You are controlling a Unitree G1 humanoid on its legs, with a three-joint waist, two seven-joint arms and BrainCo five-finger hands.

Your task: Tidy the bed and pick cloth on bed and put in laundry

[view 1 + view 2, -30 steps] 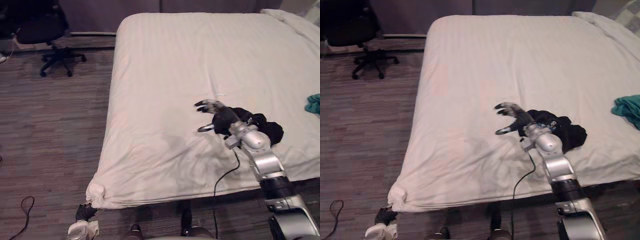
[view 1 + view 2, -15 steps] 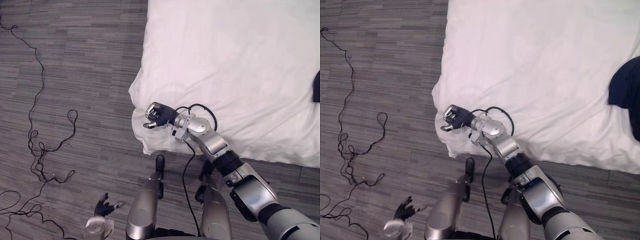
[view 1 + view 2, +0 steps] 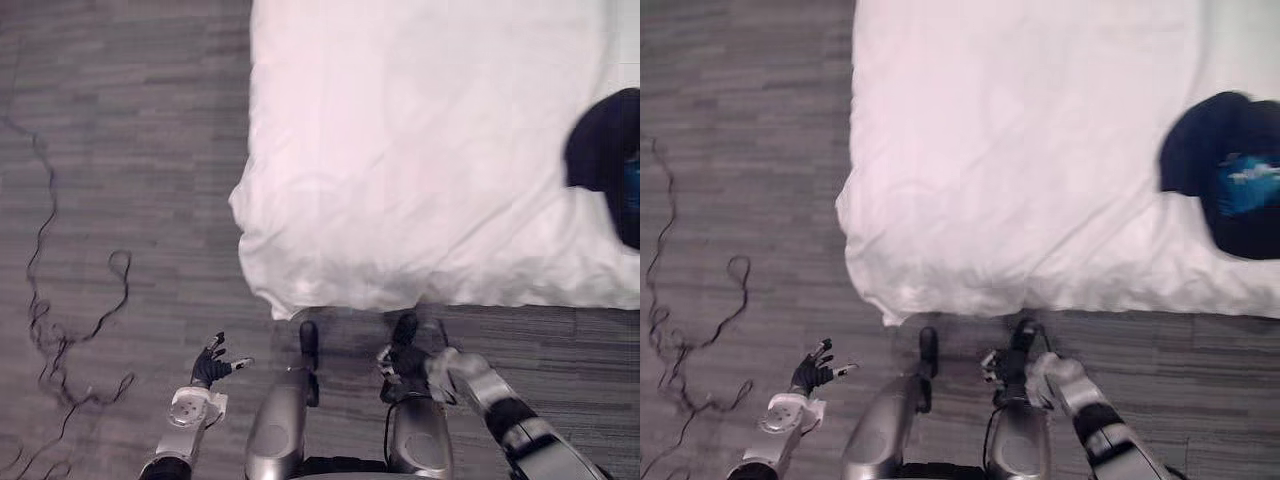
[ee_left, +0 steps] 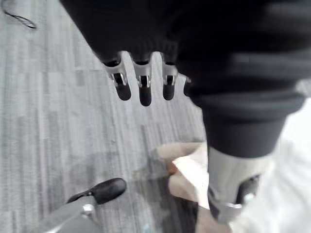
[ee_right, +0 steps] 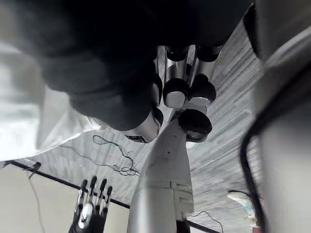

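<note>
The left hand's fingers (image 4: 141,90) are straight and a little spread, with nothing in them; past their tips lies the grey floor (image 3: 120,150). The right hand's fingers (image 5: 175,92) are curled in toward the palm; they hold nothing too.

The left hand (image 3: 210,366) hangs low over the floor, out past the corner of the bed (image 3: 420,120); the right hand (image 3: 402,362) hangs low as well, just below the bed's near edge; neither one touches the white sheet (image 3: 330,230).

The thing to pick up is the dark cloth (image 3: 1210,160); it lies in a heap on the sheet, well away from both sets of fingers, up on the bed and off to the right hand's side, close to the near edge; it has a blue patch (image 3: 1245,185) on it.

The cloth looks soft and floppy, so I think it is light and will not break; it will sag and hang down when lifted, and loose ends may drag over the sheet. It should not slip if a good bunch is caught; a thin pinch at the rim might let most of it trail.

The best place to grab looks like the thick, bumpy middle of the heap, from above; the right hand is nearer, so it fits the job, but its fingers must open first. The sheet under the cloth is soft too; a deep grab could catch it and pull the bed messy, so the fingers should close on the top folds of the cloth.
</note>
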